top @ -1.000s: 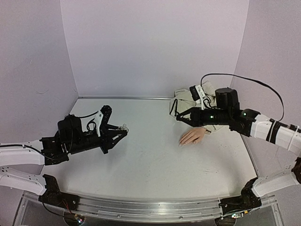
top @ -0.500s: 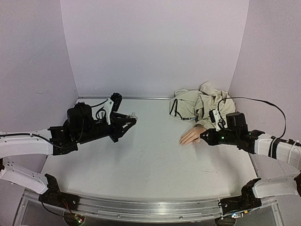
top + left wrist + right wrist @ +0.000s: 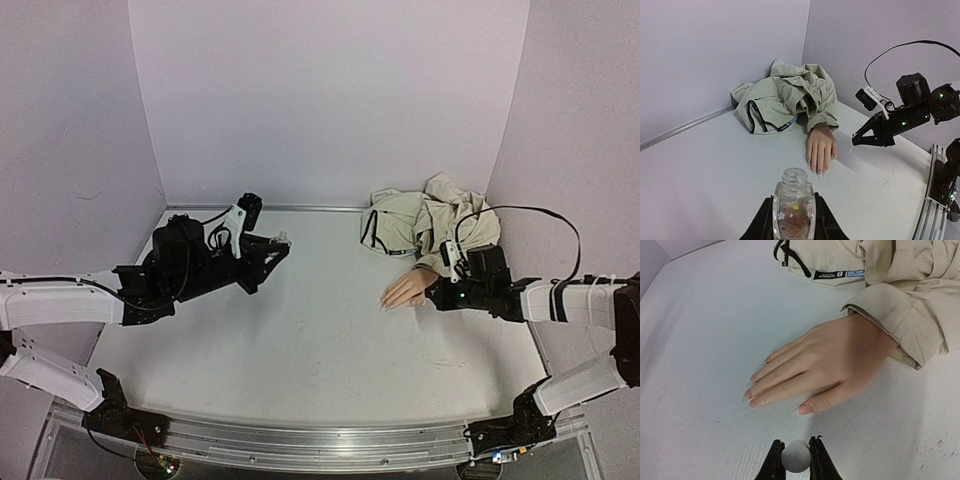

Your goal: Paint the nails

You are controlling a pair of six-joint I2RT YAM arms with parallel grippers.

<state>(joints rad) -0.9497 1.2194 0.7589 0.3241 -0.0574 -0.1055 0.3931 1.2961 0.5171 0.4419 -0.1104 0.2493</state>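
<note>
The mannequin hand [image 3: 408, 290] lies palm down on the table, its wrist in a beige jacket sleeve [image 3: 900, 315]. Its long pale nails [image 3: 805, 409] show in the right wrist view, and also in the left wrist view [image 3: 819, 172]. My right gripper [image 3: 796, 457] is shut on a small white round cap [image 3: 796, 455], low over the table just short of the thumb. In the top view it [image 3: 438, 292] sits beside the hand's wrist. My left gripper [image 3: 793, 220] is shut on a small clear bottle [image 3: 793, 200] with an open neck, held above the table's left part [image 3: 278, 242].
The crumpled beige jacket [image 3: 425, 222] lies in the back right corner against the walls. The right arm's black cable [image 3: 540, 215] loops above it. The white table [image 3: 300, 340] ends at a metal rail along the near edge.
My right gripper has come down from above the jacket to table level beside the hand. My left gripper has carried the bottle a little back and to the right.
</note>
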